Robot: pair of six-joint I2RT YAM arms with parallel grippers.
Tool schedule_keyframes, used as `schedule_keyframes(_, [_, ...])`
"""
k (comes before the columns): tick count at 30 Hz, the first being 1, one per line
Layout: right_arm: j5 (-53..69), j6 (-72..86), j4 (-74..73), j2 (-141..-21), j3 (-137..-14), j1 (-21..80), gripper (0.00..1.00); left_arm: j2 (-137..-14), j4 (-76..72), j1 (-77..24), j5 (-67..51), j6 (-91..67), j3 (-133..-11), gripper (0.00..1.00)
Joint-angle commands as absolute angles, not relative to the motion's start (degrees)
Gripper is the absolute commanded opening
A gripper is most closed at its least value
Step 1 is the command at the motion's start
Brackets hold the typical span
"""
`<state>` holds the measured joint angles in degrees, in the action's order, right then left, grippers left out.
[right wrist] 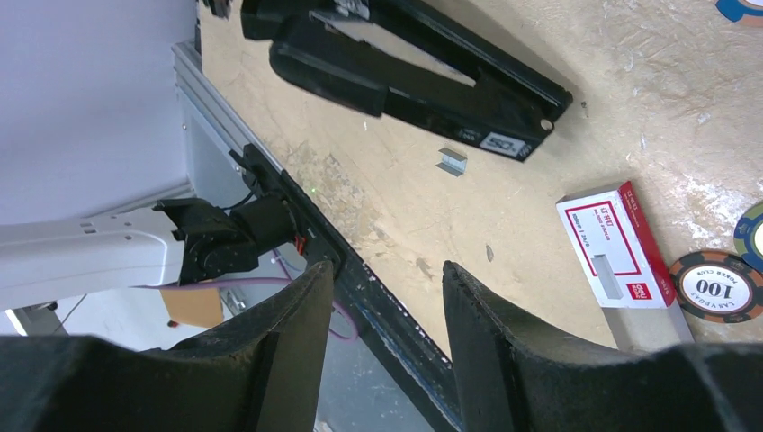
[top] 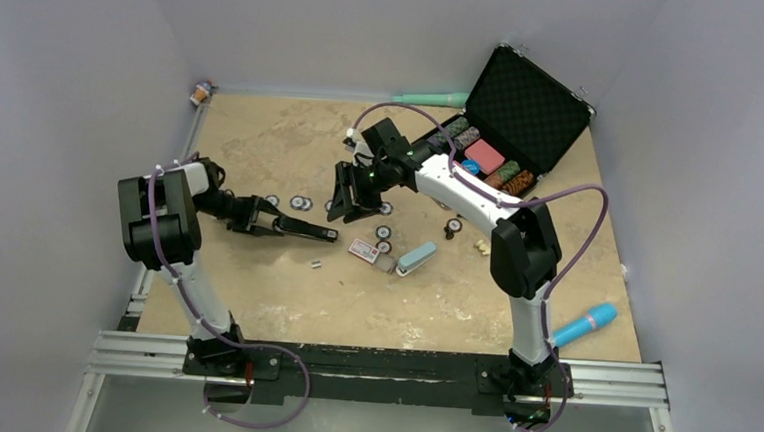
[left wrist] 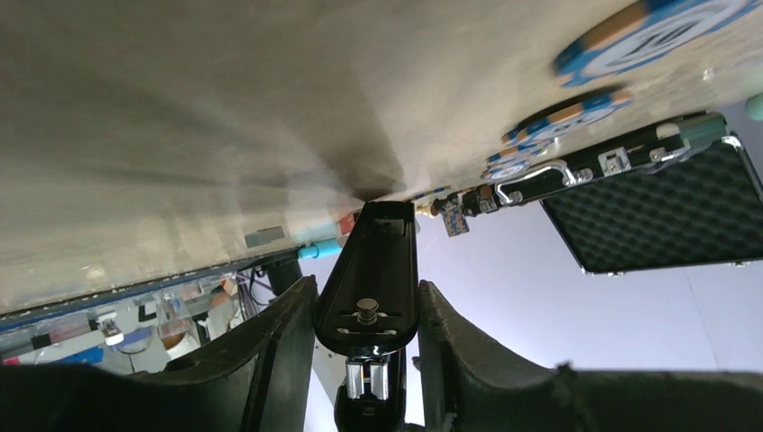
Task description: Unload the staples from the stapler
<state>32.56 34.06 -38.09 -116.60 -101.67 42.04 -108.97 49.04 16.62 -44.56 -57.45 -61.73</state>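
Left of centre on the desk (top: 262,139), locate the stapler (top: 309,232), hinge end to the right and clamped from both sides at its front end by the left fingers (left wrist: 270,360). Confirm the grasp in the left wrist view: black body with metal inner channel wedged tight between both pads. Hinge end touching the desk or just above it: cannot tell. Just beside the hinge end, on the side toward the arm bases and not touching it, find the staples (right wrist: 453,160), one short grey strip lying loose on the bare desk. Note the right fingers (right wrist: 279,360) spread apart with nothing between them, hovering over the desk beyond the stapler. Right of the staples, note a red-and-white box (top: 363,250), poker chips (top: 384,232) and a pale blue block (top: 417,257).
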Motion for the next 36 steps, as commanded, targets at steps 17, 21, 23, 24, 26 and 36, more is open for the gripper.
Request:
schedule_keyframes(17, [30.0, 33.7, -37.9, -108.3, -99.6, 41.5, 0.52, -102.6, 70.3, 17.7, -26.8, -46.4, -83.5, 1.0])
schedule_keyframes(21, [26.9, 33.4, -38.2, -104.3, -96.8, 40.4, 0.52, -98.4, 71.7, 17.5, -25.0, -44.9, -87.1, 1.0])
schedule_keyframes(23, [24.8, 33.2, -39.0, -102.4, -95.7, 40.1, 0.52, -96.4, 71.8, 16.9, -23.8, -44.4, -88.7, 1.0])
schedule_keyframes(24, [23.7, 33.0, -39.7, -101.3, -95.4, 39.9, 0.52, -95.5, 71.7, 16.2, -22.9, -43.9, -89.5, 1.0])
schedule_keyframes(26, [20.6, 32.9, -41.1, -99.2, -95.1, 39.9, 0.55, -93.9, 71.7, 14.5, -21.8, -42.5, -91.1, 1.0])
schedule_keyframes(36, [9.8, 33.1, -45.6, -86.9, -92.9, 37.2, 0.99, -89.1, 70.1, -3.4, -17.8, -35.6, -96.7, 1.0])
